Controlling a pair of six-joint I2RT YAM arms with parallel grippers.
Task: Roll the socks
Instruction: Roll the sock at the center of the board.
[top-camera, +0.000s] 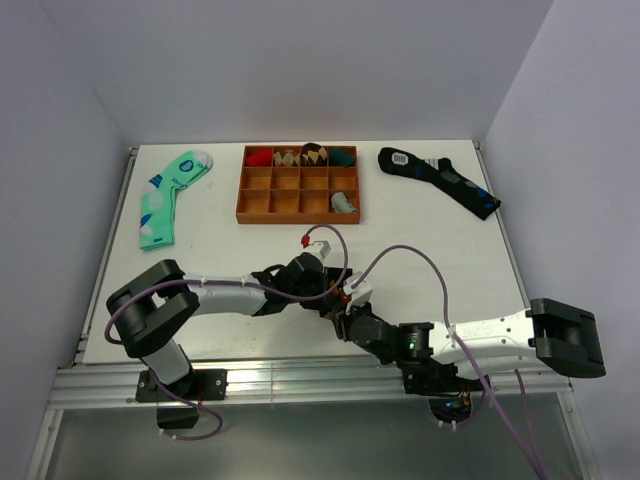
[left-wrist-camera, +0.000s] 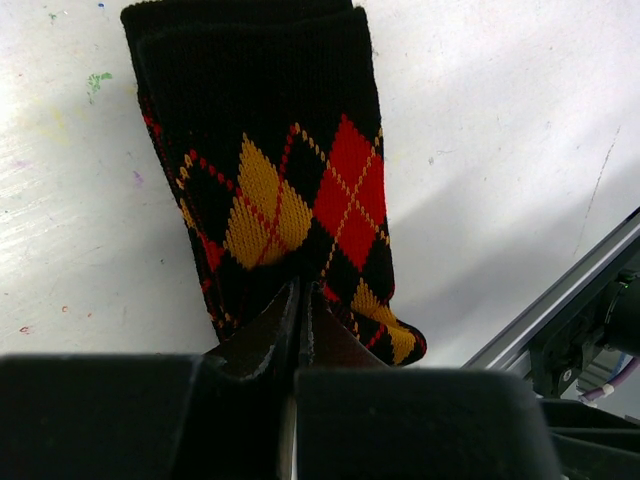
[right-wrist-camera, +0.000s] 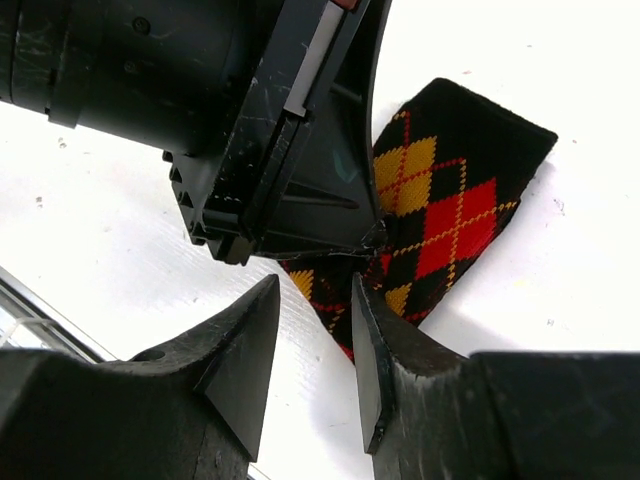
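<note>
The black argyle sock (left-wrist-camera: 290, 190) with red and orange diamonds lies folded flat on the white table. My left gripper (left-wrist-camera: 300, 300) is shut on its near end, jaws pressed together with fabric pinched at the tips. In the right wrist view the sock (right-wrist-camera: 450, 200) stretches up and right from under the left gripper (right-wrist-camera: 372, 240). My right gripper (right-wrist-camera: 315, 320) is open and empty, its jaws just short of the sock's near end, right beside the left fingertips. In the top view both grippers meet near the table's front middle, left (top-camera: 325, 285) and right (top-camera: 352, 312), hiding the sock.
A wooden tray (top-camera: 300, 218) with rolled socks in its back row stands at the back centre. A mint green and white sock (top-camera: 170, 195) lies back left. A dark navy sock (top-camera: 440, 178) lies back right. The aluminium front rail (left-wrist-camera: 560, 300) runs close by.
</note>
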